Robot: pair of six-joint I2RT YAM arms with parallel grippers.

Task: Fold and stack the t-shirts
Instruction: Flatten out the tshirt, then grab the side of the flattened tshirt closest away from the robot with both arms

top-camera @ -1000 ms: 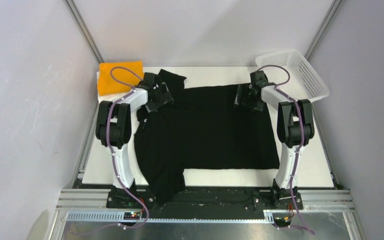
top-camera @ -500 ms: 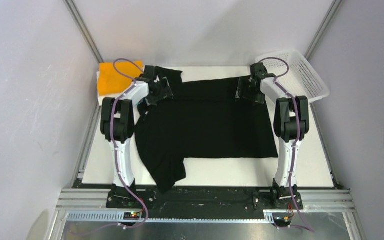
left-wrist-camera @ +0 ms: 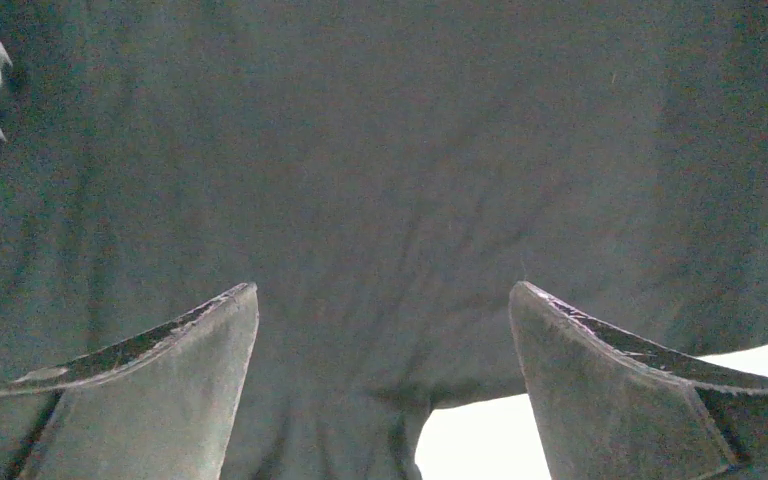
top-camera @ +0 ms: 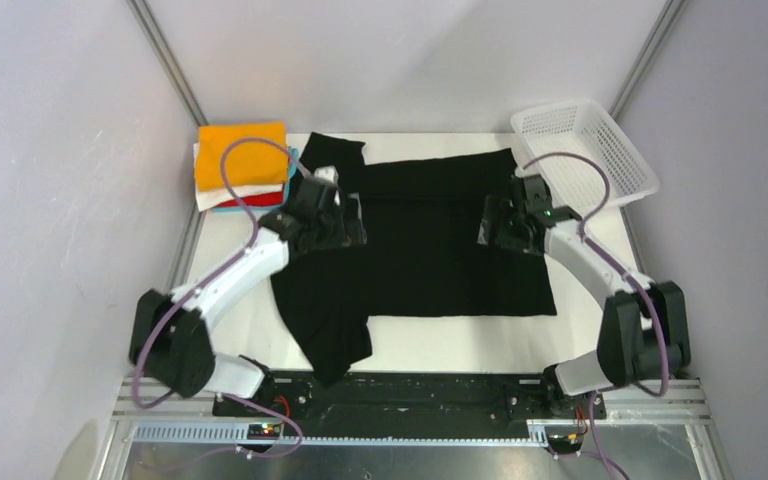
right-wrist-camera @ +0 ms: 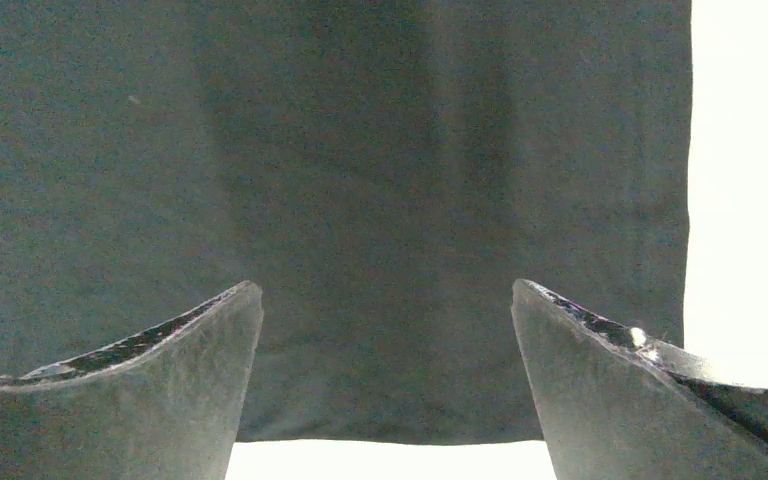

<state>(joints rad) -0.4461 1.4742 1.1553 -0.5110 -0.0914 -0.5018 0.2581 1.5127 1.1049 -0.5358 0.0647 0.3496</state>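
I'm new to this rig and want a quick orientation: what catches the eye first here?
A big black t-shirt lies spread out in the middle, with the left gripper and right gripper open over its two sides. A folded stack with an orange shirt on top sits far left; a white basket far right.

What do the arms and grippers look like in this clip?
Left arm and right arm: white links, black joints, a looped purple cable each. Green light on the right wrist. Fingers are dark grey, wedge-shaped, scuffed at the edges.
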